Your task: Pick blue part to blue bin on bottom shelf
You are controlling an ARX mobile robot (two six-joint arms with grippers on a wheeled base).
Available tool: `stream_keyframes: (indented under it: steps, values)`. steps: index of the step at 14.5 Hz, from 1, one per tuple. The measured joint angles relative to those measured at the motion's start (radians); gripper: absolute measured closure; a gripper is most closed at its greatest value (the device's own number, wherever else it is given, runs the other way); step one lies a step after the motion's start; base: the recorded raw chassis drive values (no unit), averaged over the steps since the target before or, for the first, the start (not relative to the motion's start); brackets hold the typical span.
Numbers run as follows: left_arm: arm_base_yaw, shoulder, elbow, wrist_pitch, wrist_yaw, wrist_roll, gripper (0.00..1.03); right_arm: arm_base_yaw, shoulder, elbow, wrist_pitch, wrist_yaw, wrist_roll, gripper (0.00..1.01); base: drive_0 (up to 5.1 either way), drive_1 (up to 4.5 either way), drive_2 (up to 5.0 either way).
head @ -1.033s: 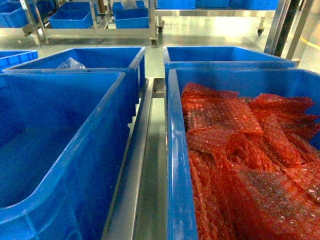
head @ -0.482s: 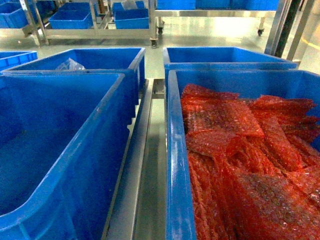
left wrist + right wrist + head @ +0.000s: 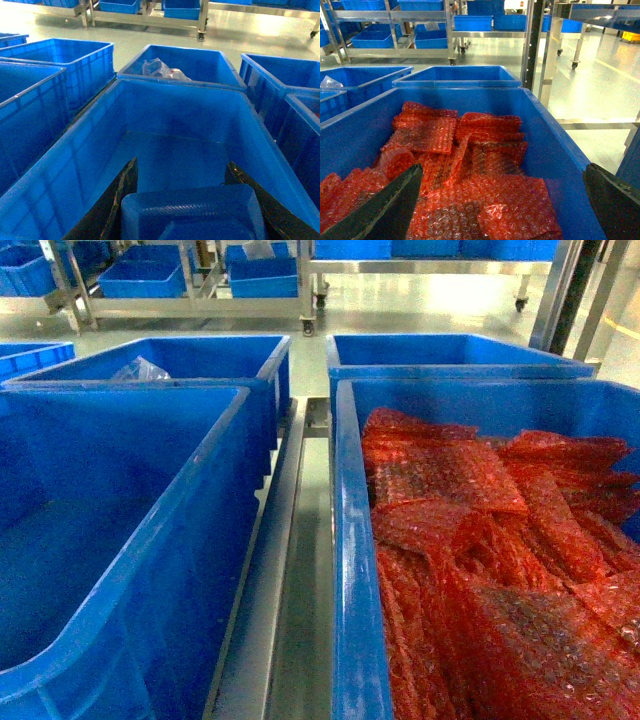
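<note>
Blue part (image 3: 192, 212) sits between fingers of L gripper (image 3: 185, 200), low in L wrist view, held over the big empty blue bin (image 3: 170, 150). Dark fingers (image 3: 122, 200) flank it both sides, closed in against its edges; looks gripped, contact itself partly cut off by frame edge. Not visible in head view.

R gripper (image 3: 502, 200) spread wide, nothing between fingers, hangs above bin of red bubble wrap (image 3: 465, 165).

Handling, by judgement: moulded plastic, rounded-rectangle shape w/ raised rim, glossy smooth face, faint ribbing across top. Prob light and stiff, not fragile. Slick surface, so could slip or twist if pinched at one corner only; best taken across the short sides near the middle, as now.

Materials: bins are thick blue injection-moulded plastic, tapered walls, ribbed outer sides, shiny rims w/ some scuffs. Bubble wrap is soft, crinkly, translucent red, piled in loose sheets. Far bin (image 3: 182, 65) holds a clear crumpled plastic bag (image 3: 160, 69). Brushed steel rail (image 3: 285, 590) runs between the two near bins in head view. Steel racks w/ more blue bins in background (image 3: 400, 30), glossy pale floor.

Bottom shelf and its target bin can't be ID'd for sure from these views; part seems not yet placed.
</note>
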Motion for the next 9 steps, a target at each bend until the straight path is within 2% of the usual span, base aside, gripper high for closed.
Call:
stream_keyframes:
  steps: [9]
  values:
    - [0.000,0.000,0.000,0.000,0.000,0.000,0.59,0.000,0.000,0.000,0.000,0.000,0.000,0.03,0.0,0.00,0.0]
